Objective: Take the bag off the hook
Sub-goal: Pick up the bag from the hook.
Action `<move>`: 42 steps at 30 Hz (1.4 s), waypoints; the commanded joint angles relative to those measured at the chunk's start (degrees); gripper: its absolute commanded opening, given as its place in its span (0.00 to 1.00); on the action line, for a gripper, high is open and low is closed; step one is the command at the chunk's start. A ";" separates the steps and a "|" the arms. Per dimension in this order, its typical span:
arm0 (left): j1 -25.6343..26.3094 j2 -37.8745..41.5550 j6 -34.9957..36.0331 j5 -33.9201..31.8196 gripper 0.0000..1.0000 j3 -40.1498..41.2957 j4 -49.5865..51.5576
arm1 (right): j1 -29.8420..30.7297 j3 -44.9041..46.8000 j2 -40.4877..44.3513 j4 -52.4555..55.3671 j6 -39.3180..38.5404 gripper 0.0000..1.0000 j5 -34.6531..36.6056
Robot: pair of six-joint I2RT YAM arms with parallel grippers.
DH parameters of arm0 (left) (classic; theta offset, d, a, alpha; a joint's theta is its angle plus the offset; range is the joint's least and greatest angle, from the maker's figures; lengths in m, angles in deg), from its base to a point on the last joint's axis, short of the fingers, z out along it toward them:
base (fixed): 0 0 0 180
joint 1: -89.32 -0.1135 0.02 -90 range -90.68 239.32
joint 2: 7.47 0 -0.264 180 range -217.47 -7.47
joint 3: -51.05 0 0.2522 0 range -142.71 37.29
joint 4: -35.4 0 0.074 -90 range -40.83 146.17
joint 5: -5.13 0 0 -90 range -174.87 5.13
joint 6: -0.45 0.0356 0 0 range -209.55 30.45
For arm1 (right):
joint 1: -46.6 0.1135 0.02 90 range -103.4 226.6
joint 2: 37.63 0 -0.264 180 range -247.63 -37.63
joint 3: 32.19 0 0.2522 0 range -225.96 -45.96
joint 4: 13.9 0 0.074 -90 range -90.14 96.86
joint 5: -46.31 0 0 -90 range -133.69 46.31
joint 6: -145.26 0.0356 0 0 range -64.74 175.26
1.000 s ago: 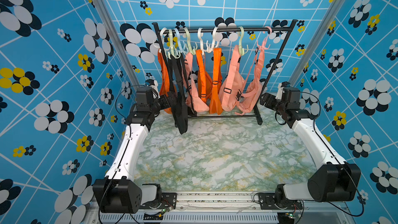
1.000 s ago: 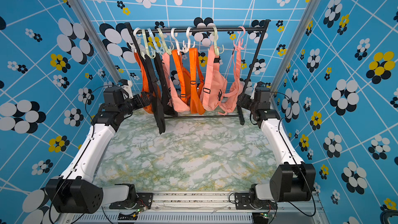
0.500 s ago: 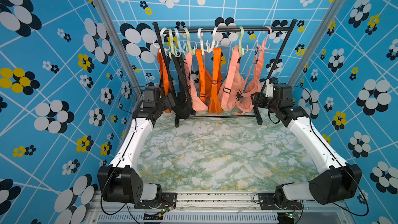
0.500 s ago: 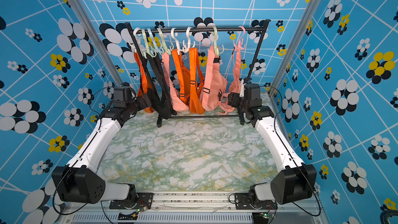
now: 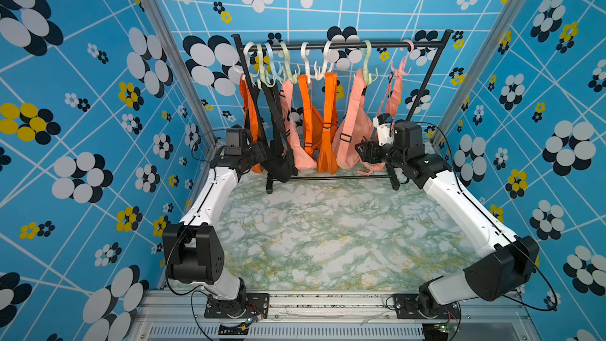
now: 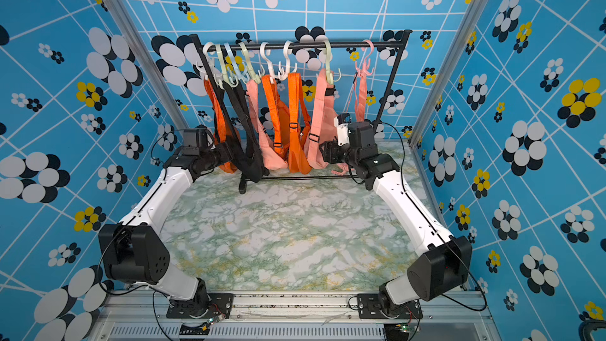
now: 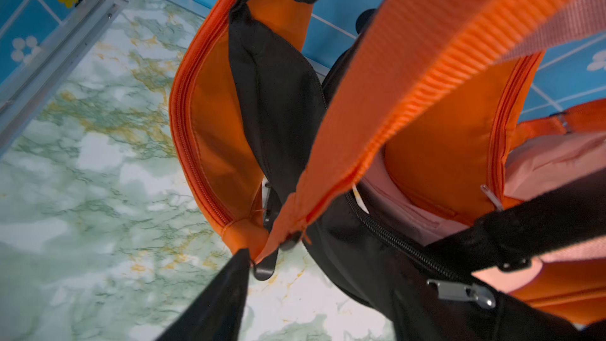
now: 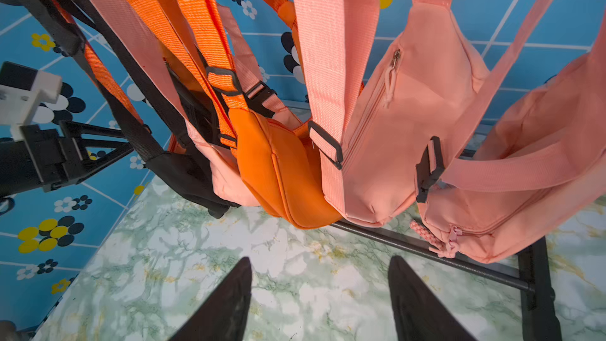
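Several sling bags hang from plastic hooks (image 5: 367, 60) on a black rack (image 5: 426, 44) at the back. My left gripper (image 5: 264, 155) is pushed in at the rack's left end, between an orange bag (image 7: 223, 145) and a black bag (image 5: 278, 162). In the left wrist view one finger (image 7: 229, 290) shows, its tip touching the orange bag's end. The black bag (image 7: 377, 257) hides the other finger. My right gripper (image 8: 319, 264) stands open and empty, just below and short of a pink bag (image 8: 410, 126). It sits low by the right-hand pink bags (image 5: 352, 139).
The rack's lower crossbar (image 8: 426, 250) and right foot (image 5: 395, 185) lie just past my right gripper. Another pink bag (image 8: 524, 191) hangs low at the rack's right end. Patterned blue walls (image 5: 98, 93) close in both sides and the back. The marble tabletop (image 5: 328, 231) stretches in front.
Both arms have reached in toward the rack. The left gripper has moved down beside the black bag, which swung back toward the rack. Both pairs of jaws have narrowed.
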 commanded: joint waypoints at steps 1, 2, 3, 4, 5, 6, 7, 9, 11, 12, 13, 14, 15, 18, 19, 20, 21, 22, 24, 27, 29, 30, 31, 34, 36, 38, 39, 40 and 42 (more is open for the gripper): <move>-2.03 -1.71 -2.08 4.24 0.32 -3.32 -0.28 | 0.58 -2.33 0.90 1.80 -0.63 0.64 -1.20; -2.32 -1.94 -2.43 5.11 0.24 -3.66 -0.06 | 0.69 -2.66 0.95 1.91 -0.35 0.63 -1.18; -2.50 -1.96 -2.82 6.14 0.19 -3.79 -0.01 | 0.82 -3.05 1.01 2.07 -0.28 0.62 -1.20; -2.59 -1.78 -2.89 6.86 0.18 -3.65 -0.08 | 1.07 -3.40 1.07 2.00 -0.14 0.62 -1.26; -2.59 -1.36 -2.90 7.45 0.19 -3.58 -0.17 | 1.36 -3.69 1.06 1.98 0.04 0.62 -1.26; -2.59 -0.79 -2.95 8.16 0.19 -3.36 -0.22 | 1.64 -3.89 1.02 1.76 0.16 0.62 -1.33; -2.58 0.01 -2.75 8.72 0.19 -3.21 -0.16 | 2.18 -4.13 1.00 1.57 0.25 0.62 -1.50; -2.59 1.49 -2.36 9.75 0.15 -3.01 0.09 | 3.24 -4.59 0.62 1.15 0.32 0.61 -1.78; -2.59 2.88 -1.86 10.92 0.04 -3.25 1.01 | 4.34 -5.18 -0.08 1.11 0.03 0.60 -2.32; -2.59 3.61 -1.84 11.30 0.02 -3.36 1.72 | 4.85 -5.19 -0.60 1.16 -0.14 0.60 -2.51; -2.59 4.42 -1.85 11.87 0.02 -3.44 2.06 | 5.51 -6.84 -1.11 1.44 -0.28 0.60 -2.76; -2.55 5.11 -1.85 12.38 0.02 -3.33 2.30 | 6.05 -7.41 -1.57 1.54 -0.44 0.60 -2.94; -2.59 5.98 -2.13 12.92 0.02 -3.35 2.59 | 6.72 -7.64 -2.13 1.55 -0.47 0.59 -3.12; -2.51 8.48 -3.48 15.81 0.03 -3.69 3.13 | 8.93 -8.47 -4.15 1.00 -0.28 0.59 -4.90; -2.42 9.29 -4.09 16.96 0.03 -3.75 2.97 | 9.77 -8.77 -5.02 0.81 -0.26 0.59 -5.90; -2.26 10.22 -4.79 17.97 0.03 -4.00 2.83 | 10.89 -9.45 -6.12 0.52 -0.39 0.60 -7.17; -2.00 11.07 -5.51 18.78 0.03 -4.31 2.71 | 11.94 -10.23 -7.36 0.33 -0.50 0.62 -8.11; -1.74 11.83 -6.13 19.51 0.03 -4.77 2.62 | 13.49 -11.19 -8.72 0.16 -0.70 0.67 -8.98; -1.17 13.05 -7.06 20.96 0.03 -5.64 2.27 | 16.09 -13.32 -11.43 -0.19 -1.36 0.75 -10.25; 0.47 13.86 -7.78 22.14 0.03 -7.57 2.80 | 19.59 -17.60 -16.20 0.19 -2.90 0.78 -11.52; 2.14 14.29 -7.82 22.50 0.03 -8.46 3.08 | 20.91 -20.89 -19.68 0.96 -3.43 0.78 -12.47; 3.03 14.53 -7.93 22.54 0.04 -8.75 3.21 | 21.17 -22.64 -21.30 1.10 -3.21 0.79 -12.93; 3.91 14.66 -7.86 22.67 0.04 -8.99 3.17 | 21.47 -24.31 -22.83 1.07 -2.59 0.79 -13.76; 6.06 15.09 -7.02 21.90 0.05 -9.39 3.48 | 22.26 -27.49 -25.68 -0.34 -1.24 0.81 -15.49; 6.93 14.99 -6.88 21.62 0.05 -9.72 4.25 | 22.66 -27.99 -26.56 -2.72 -0.24 0.82 -15.46; 7.56 14.96 -7.32 22.12 0.05 -9.47 4.07 | 22.92 -27.37 -27.15 -5.85 1.16 0.82 -15.43; 7.73 15.06 -7.70 22.48 0.05 -9.27 3.67 | 22.93 -27.34 -27.54 -6.58 1.37 0.82 -14.46; 7.94 15.04 -8.31 23.22 0.05 -8.95 2.92 | 22.89 -27.51 -27.95 -6.96 1.16 0.82 -12.73; 8.18 14.98 -9.32 24.69 0.05 -8.72 1.97 | 22.93 -27.86 -28.72 -7.45 0.03 0.78 -10.09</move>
